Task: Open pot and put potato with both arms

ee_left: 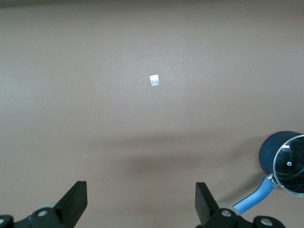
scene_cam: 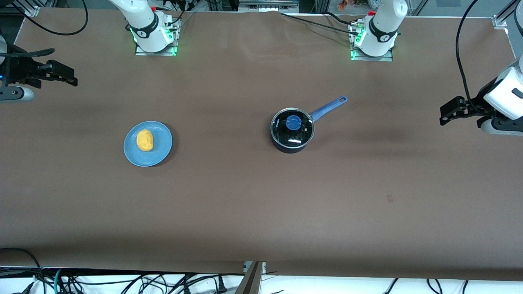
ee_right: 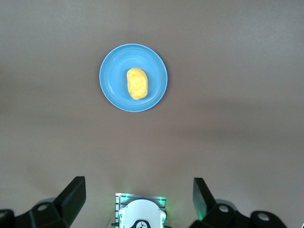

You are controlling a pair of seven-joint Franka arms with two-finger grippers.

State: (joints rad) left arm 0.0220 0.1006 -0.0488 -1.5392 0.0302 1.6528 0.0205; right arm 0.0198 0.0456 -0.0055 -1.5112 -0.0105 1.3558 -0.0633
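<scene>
The black pot (scene_cam: 291,147) stands mid-table with its glass lid (scene_cam: 301,133) on, the blue knob (scene_cam: 293,122) on top and the blue handle (scene_cam: 329,107) pointing toward the left arm's base. The potato (scene_cam: 144,140) lies on a blue plate (scene_cam: 162,149) toward the right arm's end. My left gripper (scene_cam: 443,114) hangs open and empty above the table at its own end, well away from the pot. My right gripper (scene_cam: 74,77) hangs open and empty at the other end. The left wrist view (ee_left: 141,202) shows the pot (ee_left: 270,154) at its edge. The right wrist view (ee_right: 139,197) shows the potato (ee_right: 137,83) on the plate (ee_right: 110,78).
The brown table (scene_cam: 253,212) holds only the plate and the pot. A small pale mark (scene_cam: 390,198) lies on the cloth nearer the front camera; it also shows in the left wrist view (ee_left: 154,80). Both arm bases (scene_cam: 153,36) stand along the table's edge away from the camera.
</scene>
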